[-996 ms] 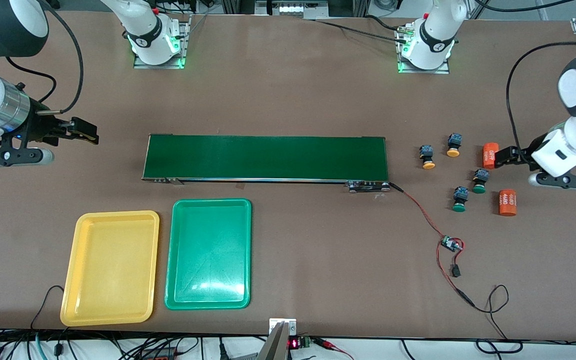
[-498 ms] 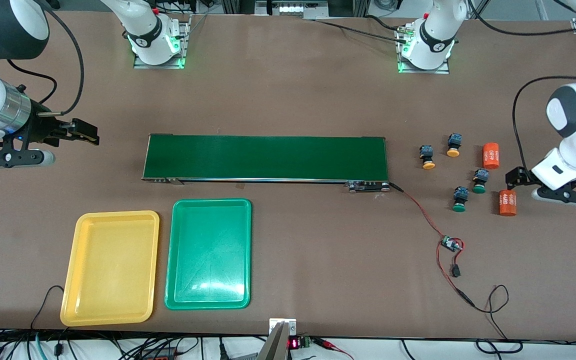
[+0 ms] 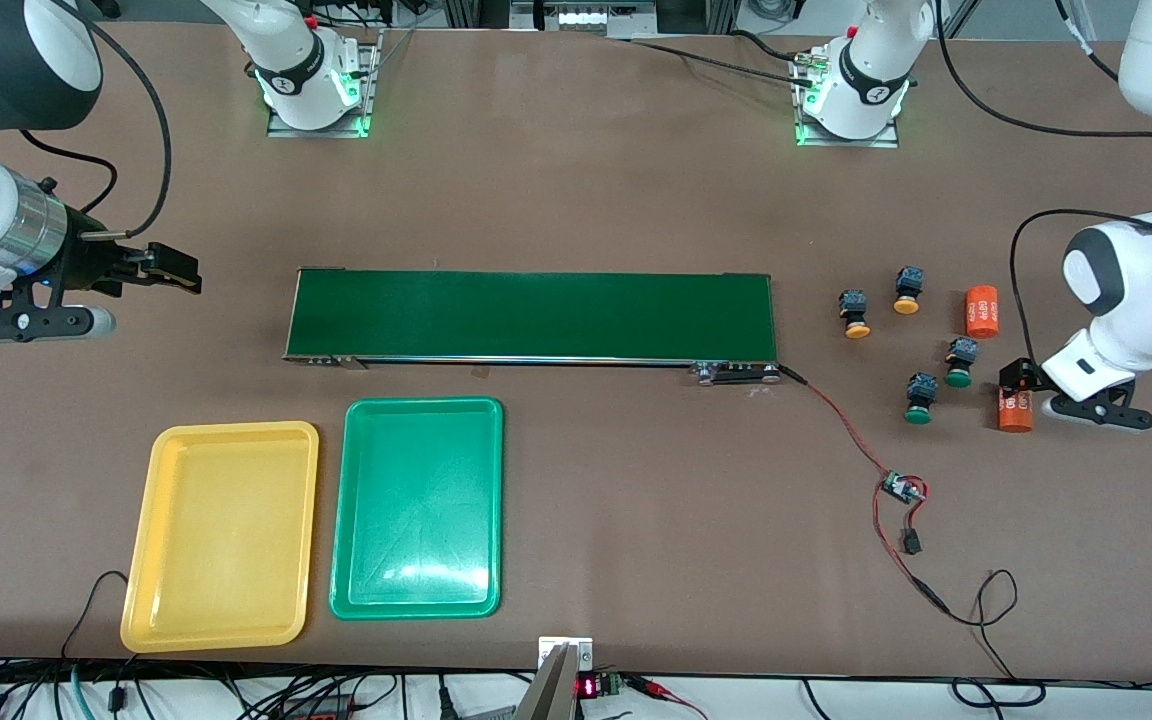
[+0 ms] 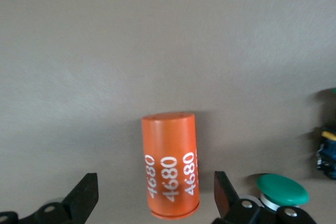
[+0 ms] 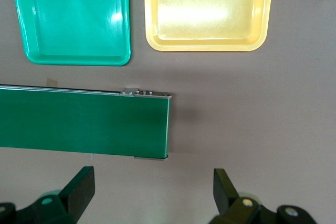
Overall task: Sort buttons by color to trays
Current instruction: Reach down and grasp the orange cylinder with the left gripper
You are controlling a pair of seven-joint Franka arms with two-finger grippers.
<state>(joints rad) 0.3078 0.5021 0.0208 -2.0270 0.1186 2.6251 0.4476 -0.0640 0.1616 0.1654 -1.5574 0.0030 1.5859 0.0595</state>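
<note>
Two yellow buttons [image 3: 856, 313] [image 3: 907, 290] and two green buttons [image 3: 958, 362] [image 3: 920, 398] stand on the table toward the left arm's end. My left gripper [image 3: 1014, 385] [image 4: 155, 198] is open, low over the table. An orange cylinder [image 3: 1014, 412] [image 4: 170, 169] with white print lies between its fingers, with gaps on both sides. One green button's cap [image 4: 281, 191] shows beside a finger. The yellow tray [image 3: 221, 535] [image 5: 210, 9] and the green tray [image 3: 418, 508] [image 5: 73, 14] lie side by side, both bare. My right gripper [image 3: 176, 270] [image 5: 152, 192] hangs open by the conveyor's end and holds nothing.
A long dark green conveyor belt [image 3: 534, 315] [image 5: 84, 121] lies across the middle. A second orange cylinder [image 3: 981, 310] lies beside the yellow buttons. A red cable with a small circuit board [image 3: 901, 487] runs from the belt toward the front edge.
My left gripper has moved from the farther orange cylinder to the nearer one and now straddles it. The right arm has barely moved.
</note>
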